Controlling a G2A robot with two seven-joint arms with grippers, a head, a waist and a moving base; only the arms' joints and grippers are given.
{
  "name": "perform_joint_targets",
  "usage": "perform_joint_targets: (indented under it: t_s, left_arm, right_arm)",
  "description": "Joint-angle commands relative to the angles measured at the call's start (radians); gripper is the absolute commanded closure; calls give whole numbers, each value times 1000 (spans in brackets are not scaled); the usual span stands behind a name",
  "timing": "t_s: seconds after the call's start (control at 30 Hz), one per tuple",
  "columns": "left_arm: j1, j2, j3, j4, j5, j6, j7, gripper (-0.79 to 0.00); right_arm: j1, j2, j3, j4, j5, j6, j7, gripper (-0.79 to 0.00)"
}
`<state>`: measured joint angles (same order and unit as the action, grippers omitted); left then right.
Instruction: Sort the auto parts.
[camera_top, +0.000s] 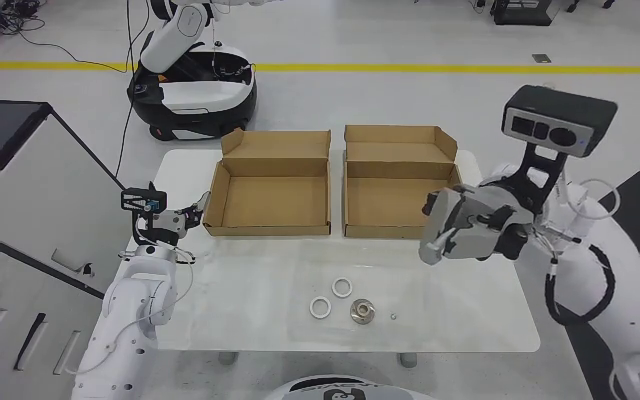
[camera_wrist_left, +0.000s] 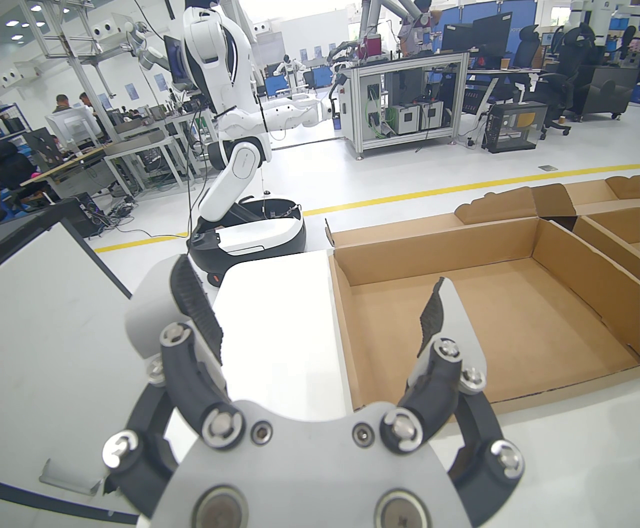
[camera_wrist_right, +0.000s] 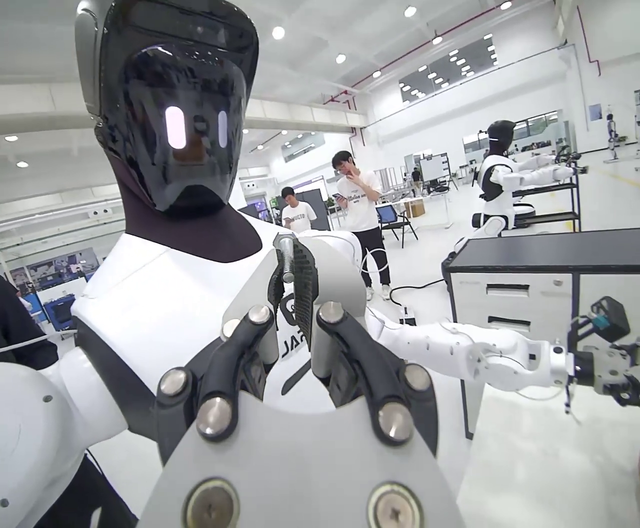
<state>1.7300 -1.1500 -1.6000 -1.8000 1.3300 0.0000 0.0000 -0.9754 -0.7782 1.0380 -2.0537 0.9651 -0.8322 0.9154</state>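
Two white rings (camera_top: 341, 287) (camera_top: 320, 307), a metal bearing-like part (camera_top: 362, 313) and a tiny nut (camera_top: 393, 317) lie near the table's front edge. My right gripper (camera_wrist_right: 289, 260) is raised beside the right cardboard box (camera_top: 398, 195), turned back toward the robot, shut on a metal bolt (camera_wrist_right: 285, 259). My left gripper (camera_wrist_left: 320, 300) hovers open at the table's left edge, next to the left cardboard box (camera_wrist_left: 480, 310), with nothing between its fingers. Both boxes look empty.
The white table (camera_top: 250, 290) has free room between the boxes and the small parts. Another robot's base (camera_top: 195, 95) stands behind the table. A grey cabinet (camera_top: 40, 190) is at the left.
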Motion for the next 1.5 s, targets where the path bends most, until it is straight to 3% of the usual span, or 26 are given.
perform_joint_targets:
  t_s: [0.0, 0.5, 0.93, 1.47]
  left_arm:
    - [0, 0, 0, 0, 0, 0, 0, -785]
    - [0, 0, 0, 0, 0, 0, 0, -785]
    - [0, 0, 0, 0, 0, 0, 0, -785]
    - [0, 0, 0, 0, 0, 0, 0, -785]
  right_arm:
    - [-7, -4, 3, -6, 16, 3, -6, 0]
    - [-55, -53, -1, -39, 142, -16, -58, 0]
    - [-76, -86, 11, -31, 50, 41, -85, 0]
    - [-77, -87, 11, -32, 51, 40, -86, 0]
